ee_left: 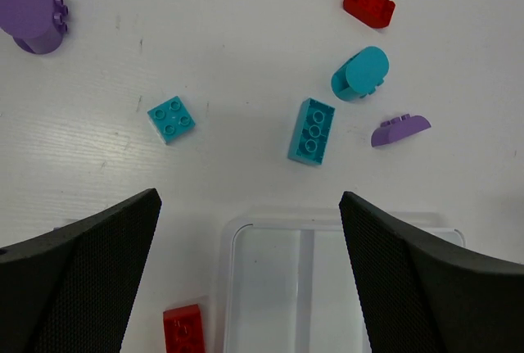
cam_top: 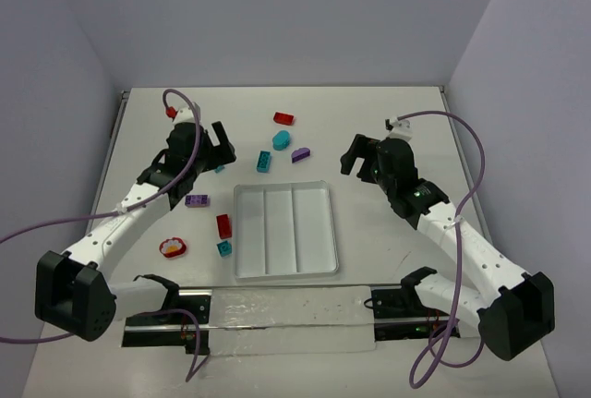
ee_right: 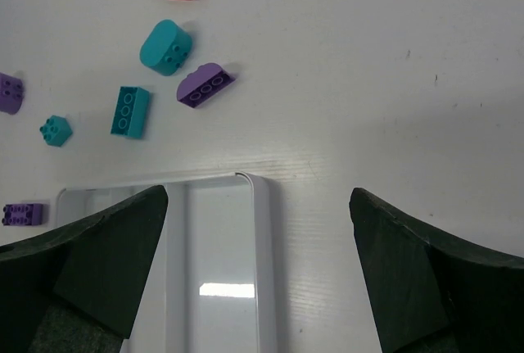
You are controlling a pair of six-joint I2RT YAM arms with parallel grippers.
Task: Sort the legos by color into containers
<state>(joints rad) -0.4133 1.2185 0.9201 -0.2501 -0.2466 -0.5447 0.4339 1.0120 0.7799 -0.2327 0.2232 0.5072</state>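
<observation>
Now, left gripper (ee_left: 250,197) and right gripper (ee_right: 259,192) both spread wide, holding nothing. White tray (cam_top: 282,186) sits between the arms. Loose on the table (cam_top: 388,121): teal brick (cam_top: 264,162), red brick (cam_top: 283,119) and purple brick (cam_top: 300,153) beyond the tray; second red brick (cam_top: 223,225) just beside its left edge.

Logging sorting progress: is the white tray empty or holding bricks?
Empty: all three compartments of the tray show bare white from above; the bricks lie outside it.
</observation>
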